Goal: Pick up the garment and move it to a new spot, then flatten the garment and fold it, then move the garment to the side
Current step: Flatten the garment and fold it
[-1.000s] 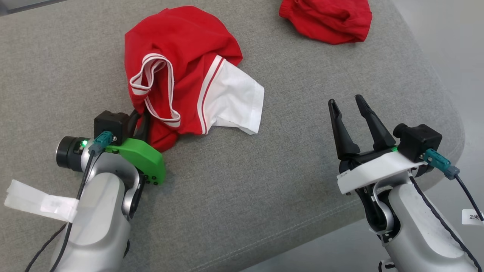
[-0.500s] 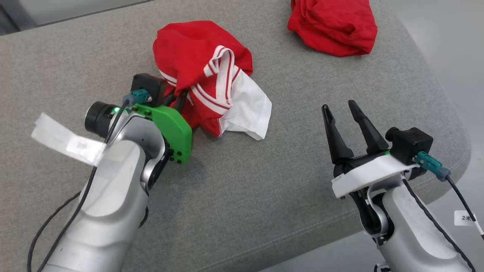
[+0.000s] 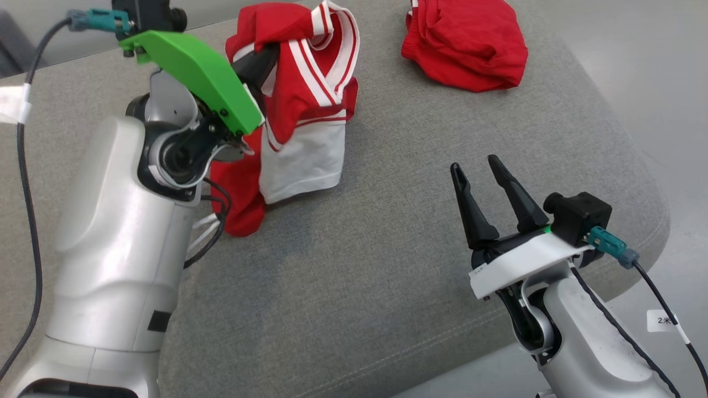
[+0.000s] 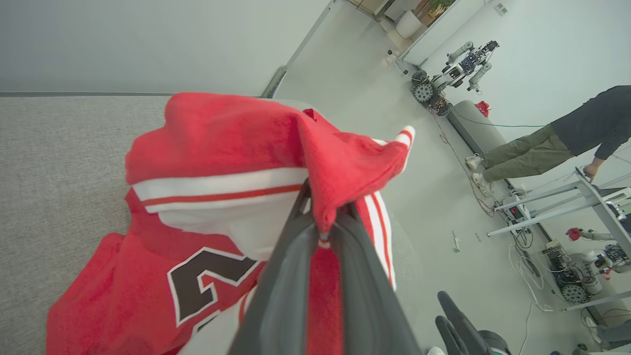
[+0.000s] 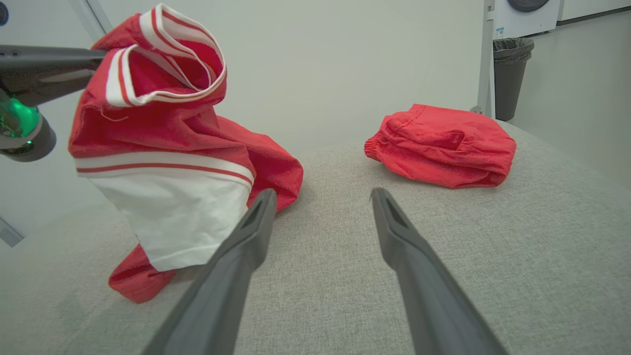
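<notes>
Head view, grey woven cushion (image 3: pixel 359 287), two garments, striped red-and-white jersey (image 3: pixel 310 72) hanging at eleven o'clock clamped in left gripper (image 3: pixel 265 58), crumpled red bundle (image 3: pixel 464 44) at one o'clock, right gripper (image 3: pixel 473 166) with fingers apart.

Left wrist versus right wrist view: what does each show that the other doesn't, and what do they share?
Left wrist, not right wrist: the brown number on the jersey, a person, a distant robot. Right wrist, not left wrist: the red shorts lying on the grey cushion, a bin. Both: the jersey, pinched in the shut left gripper with its lower end resting on the cushion, and the open right gripper.
</notes>
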`<state>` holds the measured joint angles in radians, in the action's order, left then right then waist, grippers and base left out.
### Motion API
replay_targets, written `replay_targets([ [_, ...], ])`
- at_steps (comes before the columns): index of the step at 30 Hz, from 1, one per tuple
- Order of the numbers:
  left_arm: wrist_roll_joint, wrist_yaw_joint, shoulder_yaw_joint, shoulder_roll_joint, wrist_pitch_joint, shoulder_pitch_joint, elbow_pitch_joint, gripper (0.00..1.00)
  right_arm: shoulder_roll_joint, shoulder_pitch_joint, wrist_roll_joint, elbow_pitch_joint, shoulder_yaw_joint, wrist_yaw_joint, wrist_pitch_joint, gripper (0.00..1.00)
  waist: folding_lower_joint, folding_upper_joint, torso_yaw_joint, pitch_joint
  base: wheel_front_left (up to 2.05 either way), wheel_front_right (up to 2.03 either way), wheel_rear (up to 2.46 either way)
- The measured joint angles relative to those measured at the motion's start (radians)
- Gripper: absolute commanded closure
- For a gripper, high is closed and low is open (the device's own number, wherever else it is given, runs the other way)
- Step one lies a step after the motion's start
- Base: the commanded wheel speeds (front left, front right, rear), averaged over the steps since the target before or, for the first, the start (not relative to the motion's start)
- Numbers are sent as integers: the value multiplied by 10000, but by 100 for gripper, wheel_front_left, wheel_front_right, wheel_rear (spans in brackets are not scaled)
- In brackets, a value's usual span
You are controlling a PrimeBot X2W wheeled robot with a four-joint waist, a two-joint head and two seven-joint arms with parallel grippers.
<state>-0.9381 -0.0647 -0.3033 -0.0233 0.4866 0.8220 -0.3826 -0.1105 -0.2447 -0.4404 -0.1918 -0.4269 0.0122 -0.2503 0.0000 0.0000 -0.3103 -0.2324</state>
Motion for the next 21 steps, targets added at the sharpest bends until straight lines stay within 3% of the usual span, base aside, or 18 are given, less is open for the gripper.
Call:
replay_targets([
  [2, -813, 543, 36, 4, 19, 330, 295, 100, 59, -20, 0, -33, -52, -29, 0, 0, 0, 0, -82, 36, 0, 0, 0],
  [3, -813, 543, 36, 4, 19, 330, 295, 100, 59, -20, 0, -33, -52, -29, 0, 0, 0, 0, -82, 36, 0, 0, 0],
  [9, -2291, 2224, 516, 13, -717, 1404, 823, 100, 138, -45, -2, -111, -84, -44, 0, 0, 0, 0, -324, 116, 0, 0, 0],
  [17, -4291, 2128, 721, 21, -2516, 1972, 867, 100, 211, -46, -2, -286, -100, -125, 0, 0, 0, 0, -530, 362, 0, 0, 0],
  [21, -5513, 2042, 968, 38, -3576, 2144, -282, 100, 261, -46, -2, -405, -153, -192, -2, 0, 0, 0, -622, 556, 0, 0, 0],
])
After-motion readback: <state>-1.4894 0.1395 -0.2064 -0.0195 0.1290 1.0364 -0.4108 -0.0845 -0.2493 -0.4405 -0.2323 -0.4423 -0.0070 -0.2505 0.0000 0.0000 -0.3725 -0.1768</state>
